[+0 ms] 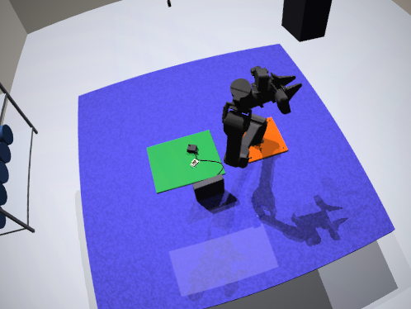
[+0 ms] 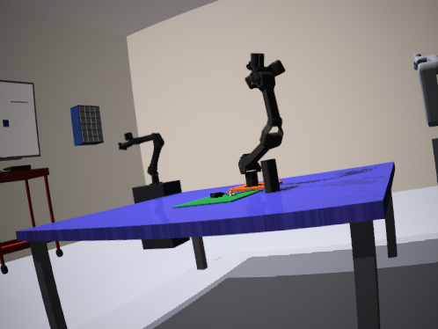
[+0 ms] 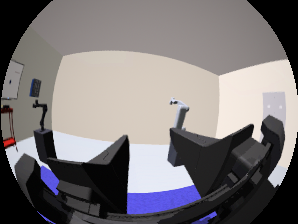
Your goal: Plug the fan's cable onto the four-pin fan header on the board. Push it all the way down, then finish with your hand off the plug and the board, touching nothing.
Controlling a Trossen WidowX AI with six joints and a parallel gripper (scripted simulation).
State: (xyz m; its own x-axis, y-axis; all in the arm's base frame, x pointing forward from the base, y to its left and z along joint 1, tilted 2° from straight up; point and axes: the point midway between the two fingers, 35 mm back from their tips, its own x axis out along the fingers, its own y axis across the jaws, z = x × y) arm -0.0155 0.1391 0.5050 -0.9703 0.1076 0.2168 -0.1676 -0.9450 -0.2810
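Note:
My gripper (image 1: 298, 81) (image 3: 149, 135) is partly open, with nothing between its fingers. It is raised high above the table, far from the board and the cable. The green board (image 1: 169, 173) (image 2: 198, 202) lies flat on the table. A small white piece with dark marks (image 1: 194, 163) (image 2: 230, 193) is on it, beside a small black block (image 1: 192, 148) (image 2: 216, 194). A thin dark cable (image 1: 211, 160) runs from beside the white piece to a tall dark block (image 1: 209, 188) (image 2: 270, 176) at the board's edge. Plug and header are too small to tell apart, and seating cannot be seen.
The arm's base stands on an orange plate (image 1: 275, 138) (image 2: 246, 188) beside the board. A pale rectangle (image 1: 223, 260) lies on the blue table (image 1: 124, 223) (image 2: 132, 224). Another arm (image 2: 155, 154) stands on a black pedestal beyond the table.

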